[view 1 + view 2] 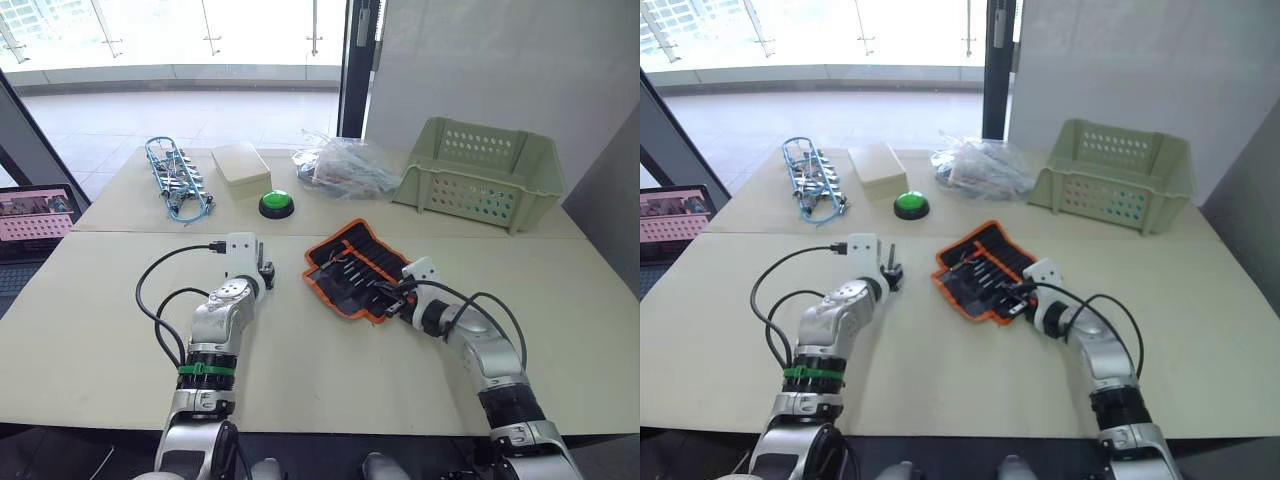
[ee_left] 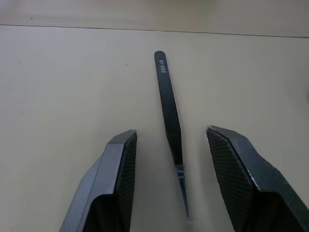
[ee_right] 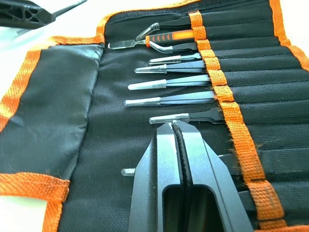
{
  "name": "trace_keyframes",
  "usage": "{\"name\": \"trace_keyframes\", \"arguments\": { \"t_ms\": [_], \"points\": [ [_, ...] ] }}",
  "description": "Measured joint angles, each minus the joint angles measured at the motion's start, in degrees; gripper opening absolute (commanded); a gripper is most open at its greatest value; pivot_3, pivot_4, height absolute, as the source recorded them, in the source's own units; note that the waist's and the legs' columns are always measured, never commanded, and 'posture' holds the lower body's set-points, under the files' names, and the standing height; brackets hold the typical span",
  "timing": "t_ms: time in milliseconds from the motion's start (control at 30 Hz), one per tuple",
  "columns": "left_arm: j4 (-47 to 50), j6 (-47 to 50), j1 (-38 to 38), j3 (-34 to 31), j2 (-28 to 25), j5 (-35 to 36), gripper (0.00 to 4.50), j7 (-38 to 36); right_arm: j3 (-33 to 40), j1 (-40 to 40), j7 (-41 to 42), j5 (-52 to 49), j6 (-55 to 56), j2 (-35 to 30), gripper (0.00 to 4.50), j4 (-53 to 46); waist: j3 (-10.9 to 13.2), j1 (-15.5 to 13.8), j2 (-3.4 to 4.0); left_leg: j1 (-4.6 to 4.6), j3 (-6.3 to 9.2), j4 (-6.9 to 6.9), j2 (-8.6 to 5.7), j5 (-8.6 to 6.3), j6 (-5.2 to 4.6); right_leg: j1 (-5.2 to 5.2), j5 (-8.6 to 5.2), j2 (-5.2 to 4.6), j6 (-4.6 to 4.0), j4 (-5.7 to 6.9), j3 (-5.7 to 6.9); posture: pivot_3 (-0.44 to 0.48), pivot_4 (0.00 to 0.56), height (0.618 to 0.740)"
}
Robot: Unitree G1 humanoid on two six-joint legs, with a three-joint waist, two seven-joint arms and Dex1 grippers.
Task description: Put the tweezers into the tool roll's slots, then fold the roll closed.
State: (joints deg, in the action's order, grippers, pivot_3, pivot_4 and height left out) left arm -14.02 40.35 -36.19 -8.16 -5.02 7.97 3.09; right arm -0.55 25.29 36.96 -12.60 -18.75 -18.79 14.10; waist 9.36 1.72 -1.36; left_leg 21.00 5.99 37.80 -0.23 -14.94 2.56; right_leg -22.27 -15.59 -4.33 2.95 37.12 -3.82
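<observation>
Left eye view: tool roll (image 1: pixel 355 268) lies open on the table (image 1: pixel 100 330). Right gripper (image 3: pixel 177 126) over the roll's slots (image 3: pixel 251 92), fingers pressed together, nothing visibly held. Left gripper (image 2: pixel 171 140), beside the roll, spread wide, straddling a loose tweezer (image 2: pixel 170 121), not touching.

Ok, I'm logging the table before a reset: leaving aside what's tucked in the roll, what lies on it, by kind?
Tool roll: 1
Loose tweezers: 1
Green basket: 1
Green button: 1
Blue wire bundle: 1
Beige box: 1
Clear bag: 1
Total: 7
</observation>
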Motion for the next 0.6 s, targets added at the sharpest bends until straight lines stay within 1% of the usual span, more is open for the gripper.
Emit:
{"name": "trace_keyframes", "arguments": {
  "t_ms": [67, 133, 433, 600],
  "points": [
    [-0.5, -0.5, -0.2, 0.0, 0.0, -0.2, 0.61, 0.1, 0.1, 0.0, 0.0, -0.1, -0.5, 0.3, 0.00, -0.3, 0.0, -0.3, 0.01, 0.00, 0.00, 0.00, -0.02, 0.00, 0.00, 0.00, 0.00, -0.01, 0.00, 0.00, 0.00, 0.000, 0.150, 0.740],
    [-1.0, -0.8, -0.3, -0.3, 0.0, -0.4, 0.04, 0.2, 0.3, 0.0, -0.1, -0.2, -1.0, 0.4, 0.00, -0.6, 0.0, -0.6, 0.01, 0.01, 0.00, 0.00, -0.03, 0.00, 0.00, -0.01, 0.00, -0.02, 0.01, -0.01, 0.00, 0.000, 0.150, 0.740],
    [0.0, -2.1, 1.2, 0.7, -2.1, -1.4, 0.04, -0.8, 0.9, 0.0, -0.4, -1.4, -2.7, 1.3, 0.00, -1.3, 0.0, -0.7, 0.01, 0.05, 0.00, -0.01, -0.01, 0.00, -0.01, -0.07, 0.00, -0.01, 0.00, -0.01, 0.00, 0.000, 0.150, 0.740],
    [1.3, -2.6, 2.3, 1.6, -4.3, -1.4, 0.04, -2.6, 1.7, 0.0, -0.6, -2.1, -4.1, -0.6, 0.00, -3.4, 0.0, -0.3, 0.02, 0.14, 0.00, -0.03, 0.02, -0.01, -0.01, -0.23, 0.00, 0.02, 0.00, 0.01, -0.01, 0.000, 0.150, 0.740]
  ]
}}
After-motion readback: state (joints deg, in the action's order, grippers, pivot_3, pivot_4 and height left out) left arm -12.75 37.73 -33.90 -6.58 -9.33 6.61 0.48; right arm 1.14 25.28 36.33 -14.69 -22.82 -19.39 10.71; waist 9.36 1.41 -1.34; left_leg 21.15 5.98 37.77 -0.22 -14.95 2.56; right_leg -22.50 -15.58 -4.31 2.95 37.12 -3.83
